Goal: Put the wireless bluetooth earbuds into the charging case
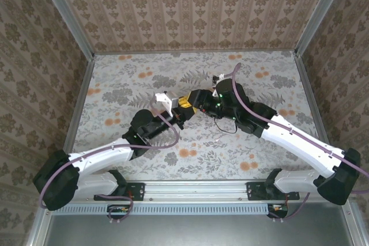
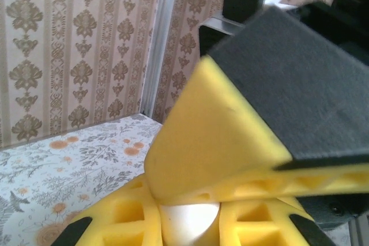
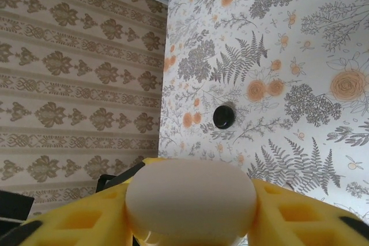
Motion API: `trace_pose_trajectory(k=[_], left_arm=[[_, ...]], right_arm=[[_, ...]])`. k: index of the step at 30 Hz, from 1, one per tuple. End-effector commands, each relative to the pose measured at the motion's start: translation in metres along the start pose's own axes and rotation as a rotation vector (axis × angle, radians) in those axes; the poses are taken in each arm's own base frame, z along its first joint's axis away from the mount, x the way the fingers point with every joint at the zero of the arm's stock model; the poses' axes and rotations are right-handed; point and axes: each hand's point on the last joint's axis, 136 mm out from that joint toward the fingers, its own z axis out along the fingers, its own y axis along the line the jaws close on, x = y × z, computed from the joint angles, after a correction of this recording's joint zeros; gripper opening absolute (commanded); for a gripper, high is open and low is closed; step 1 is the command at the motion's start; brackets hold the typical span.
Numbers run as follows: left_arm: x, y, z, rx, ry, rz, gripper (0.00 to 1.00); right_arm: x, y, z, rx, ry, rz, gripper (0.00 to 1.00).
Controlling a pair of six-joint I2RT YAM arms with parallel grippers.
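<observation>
Above the middle of the floral table point(image 1: 127, 79), the two arms meet over the white charging case point(image 3: 190, 197). The left gripper point(image 2: 189, 223) is clamped on it, yellow fingers pressing both sides, and the right gripper point(image 3: 190, 226) is opening around it. One black earbud point(image 3: 223, 116) lies on the table beyond, apart from the case
</observation>
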Motion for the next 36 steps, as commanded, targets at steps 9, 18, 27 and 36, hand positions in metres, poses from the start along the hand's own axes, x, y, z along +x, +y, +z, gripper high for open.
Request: trace_pose_trajectory(k=[9,18,27,36], left_arm=[[0.007,0.003,-0.011,-0.062,0.108,0.37,0.06],[0.01,-0.014,-0.005,-0.048,0.153,0.595,0.05],[0.008,-0.02,-0.004,-0.054,0.143,0.668,0.06],[0.001,-0.02,-0.008,-0.056,0.105,0.622,0.06]], right_arm=[[-0.005,-0.001,-0.042,0.033,0.08,0.076,0.63],[0.008,0.002,-0.019,-0.009,0.167,0.153,0.67],[0.014,-0.012,-0.004,0.045,0.196,0.185,0.67],[0.008,-0.026,-0.002,0.025,0.153,0.251,0.7]])
